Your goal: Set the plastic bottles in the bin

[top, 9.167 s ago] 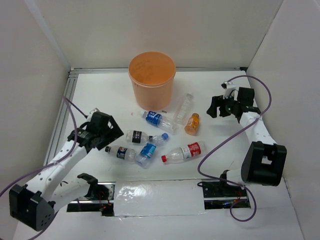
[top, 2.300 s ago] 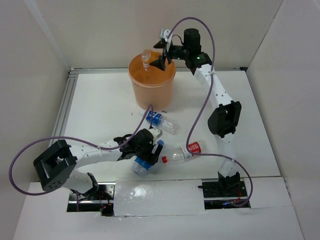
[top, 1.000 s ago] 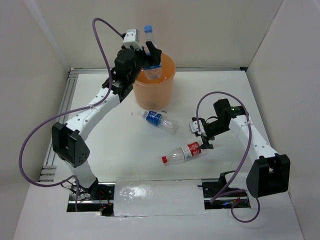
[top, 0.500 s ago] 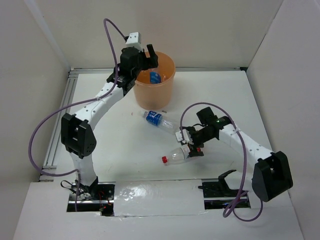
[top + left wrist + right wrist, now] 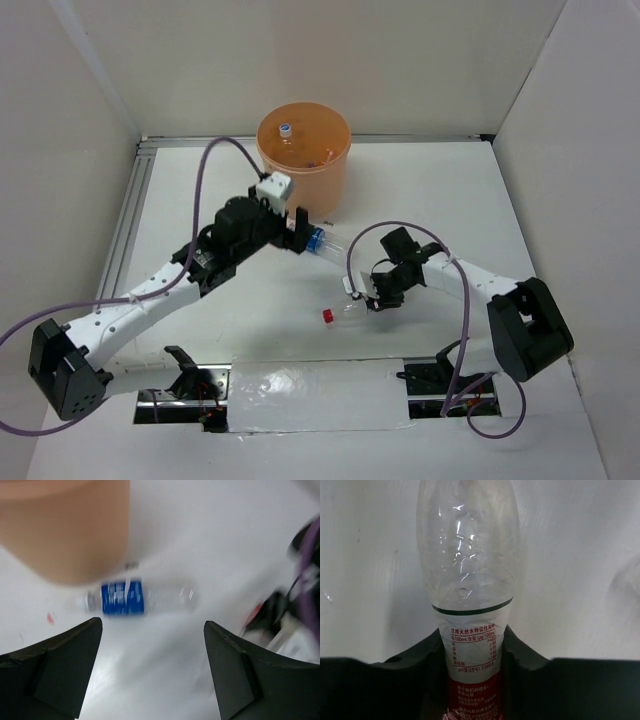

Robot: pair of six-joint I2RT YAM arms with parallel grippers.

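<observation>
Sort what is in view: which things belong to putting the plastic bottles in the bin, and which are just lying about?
Job: bin; binned bottles; loose blue-label bottle; red-label bottle in the right claw.
Lying about: purple cables; metal rail at left; shiny strip at near edge.

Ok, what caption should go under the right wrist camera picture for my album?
The right gripper grips a clear bottle with a red label, the white table beneath it.

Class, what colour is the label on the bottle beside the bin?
Blue label; left wrist view shows it best.
</observation>
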